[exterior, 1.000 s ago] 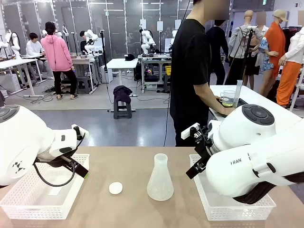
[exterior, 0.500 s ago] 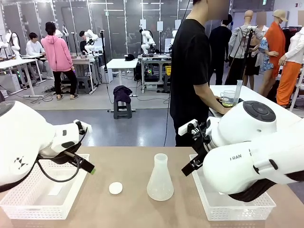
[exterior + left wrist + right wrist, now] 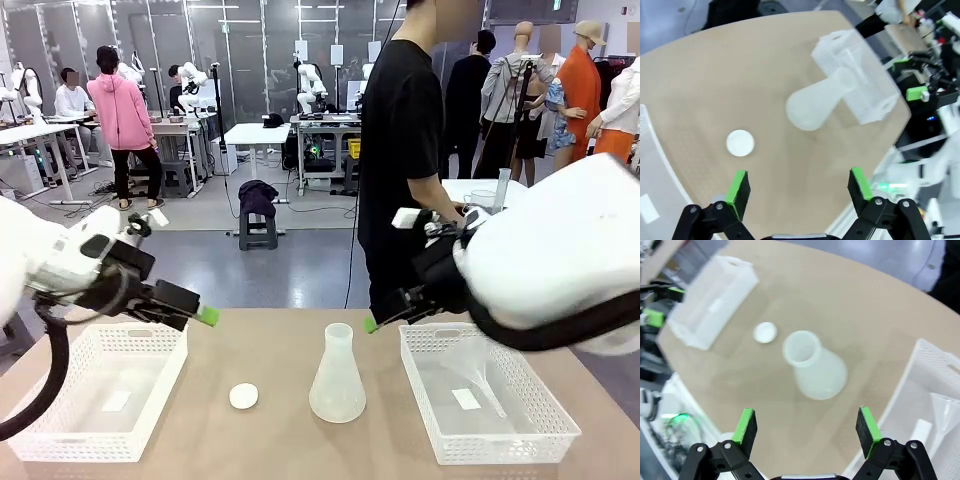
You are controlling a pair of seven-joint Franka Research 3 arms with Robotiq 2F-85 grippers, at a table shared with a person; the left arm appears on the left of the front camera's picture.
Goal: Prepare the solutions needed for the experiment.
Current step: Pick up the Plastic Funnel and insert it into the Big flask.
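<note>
Right now your left gripper point(image 3: 799, 184) has its fingers spread wide with nothing between them, and your right gripper point(image 3: 806, 424) stands just as wide and just as empty. Both hang above the table point(image 3: 270, 440), pointing in toward the middle from either side. Between them the flask point(image 3: 337, 385) stands upright and unstoppered, apart from both. Its wall is cloudy, so you cannot tell whether any liquid lies in it. The white stopper point(image 3: 243, 396) lies flat on the table near the flask. Farther out, the left basket point(image 3: 70, 440) and right basket point(image 3: 505, 440) flank the scene, and a funnel point(image 3: 468, 378) lies in the right one. Treat the job as barely begun: nothing is gripped, the funnel is unplaced, and filling and stoppering are left.
</note>
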